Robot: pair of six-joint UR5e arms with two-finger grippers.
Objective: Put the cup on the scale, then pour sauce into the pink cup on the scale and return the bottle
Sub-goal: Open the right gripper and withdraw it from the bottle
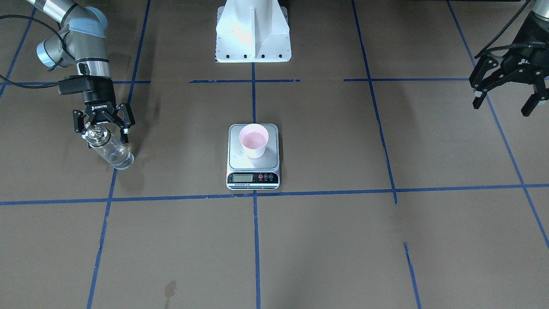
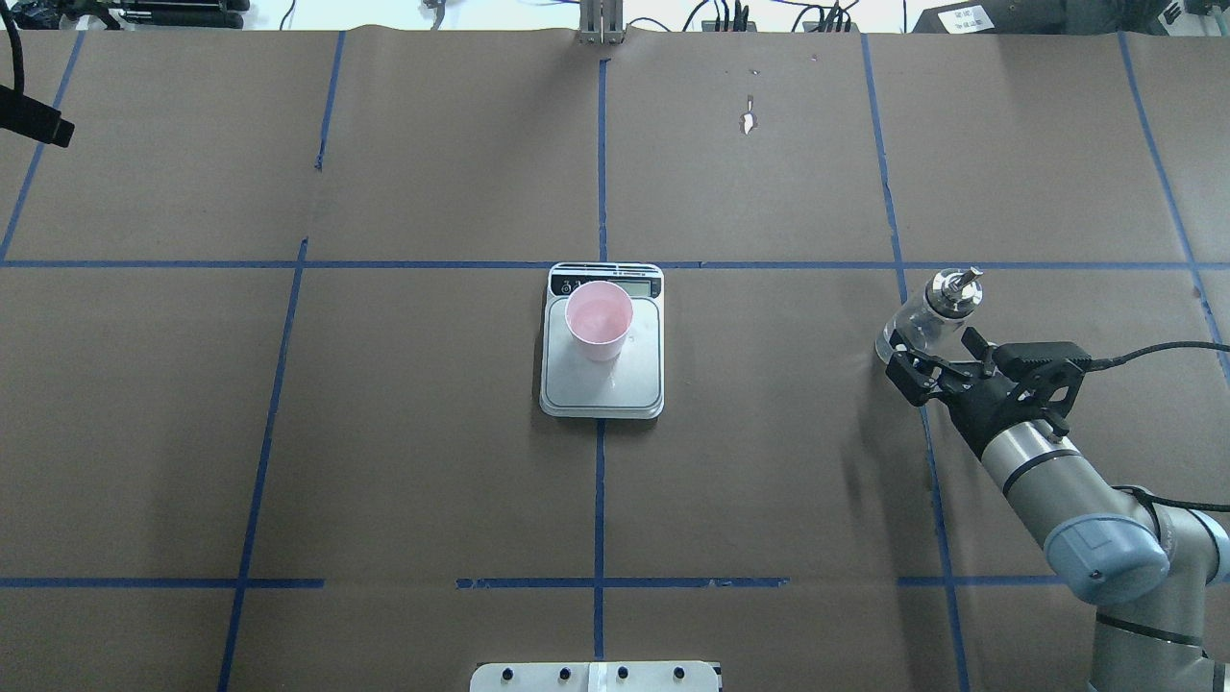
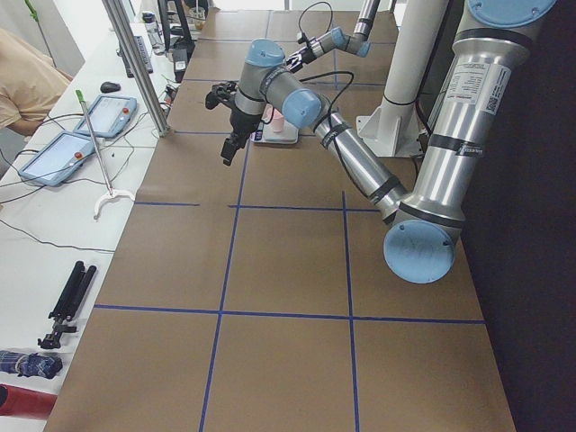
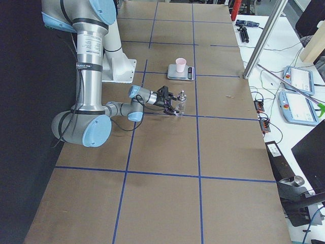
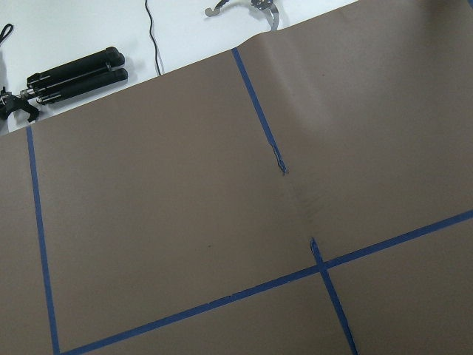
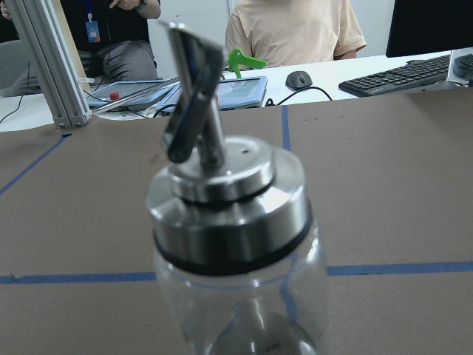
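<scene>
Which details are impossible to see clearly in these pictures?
Scale display reading: too small in every view.
How full the bottle is: clear contents, and the right wrist view's bottom edge cuts the glass off.
Whether the right gripper touches the bottle: the wrist view misses the contact, other views are too small.

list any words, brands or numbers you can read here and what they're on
"ROBOTIQ": on the body of the right gripper, which is open at the bottle.
On the scale: the display and the print by its buttons are too small to read.
The left arm's sticker and the right arm's sticker: print too small to read.
</scene>
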